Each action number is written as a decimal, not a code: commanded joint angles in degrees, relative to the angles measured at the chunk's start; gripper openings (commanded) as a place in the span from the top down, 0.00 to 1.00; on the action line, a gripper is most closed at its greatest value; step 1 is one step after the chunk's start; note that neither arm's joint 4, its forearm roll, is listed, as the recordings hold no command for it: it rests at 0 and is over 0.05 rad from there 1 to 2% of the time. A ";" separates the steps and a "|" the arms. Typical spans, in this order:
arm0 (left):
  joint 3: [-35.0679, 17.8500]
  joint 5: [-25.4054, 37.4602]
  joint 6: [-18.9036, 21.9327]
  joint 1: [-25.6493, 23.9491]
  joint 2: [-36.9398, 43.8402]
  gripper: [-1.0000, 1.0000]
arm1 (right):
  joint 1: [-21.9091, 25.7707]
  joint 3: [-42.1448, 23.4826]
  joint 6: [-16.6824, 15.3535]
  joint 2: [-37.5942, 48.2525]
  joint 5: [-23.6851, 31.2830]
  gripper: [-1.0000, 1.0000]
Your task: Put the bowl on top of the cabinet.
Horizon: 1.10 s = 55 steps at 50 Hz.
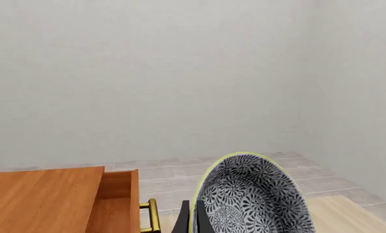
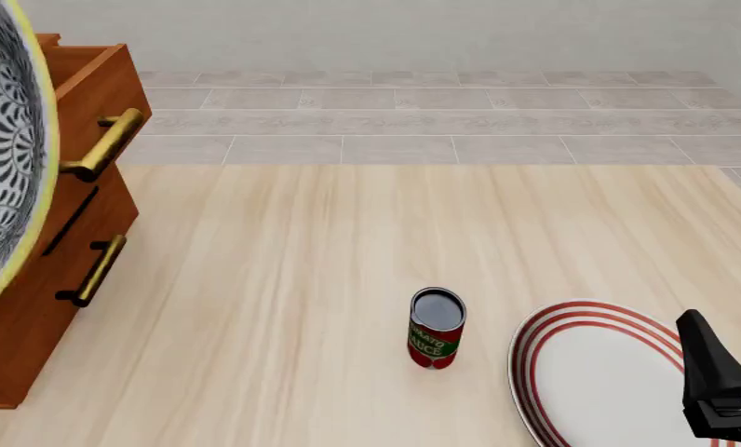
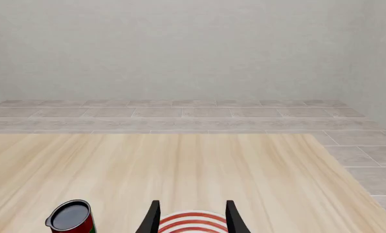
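Clearly the bowl (image 1: pixel 254 194) is off the surface (image 2: pixel 383 251), pinched at its rim by the left tool (image 1: pixel 194 218), beside the cabinet (image 1: pixel 44 199); placing it on top remains. The right tool (image 3: pixel 191 213) hangs open, empty.

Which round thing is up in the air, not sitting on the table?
The bowl, the blue-and-white flowery one, held up beside the cabinet by the left gripper. The can and red-ringed plate both sit on the table.
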 commanded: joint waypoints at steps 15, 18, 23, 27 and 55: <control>-0.22 -2.74 -11.18 13.99 1.62 1.00 | -0.01 0.00 -0.01 0.00 0.00 0.00; 0.06 -3.58 -12.25 15.61 2.48 1.00 | 0.00 0.00 -0.01 0.00 0.00 0.00; 1.74 -6.83 -14.99 18.64 6.38 1.00 | 0.00 0.00 0.02 0.01 0.00 0.00; 2.17 -9.43 -16.30 20.93 9.15 1.00 | 0.00 0.00 0.01 0.01 0.00 0.00; -1.70 -14.76 -20.66 27.77 17.20 1.00 | -0.01 0.00 0.00 0.00 0.00 0.00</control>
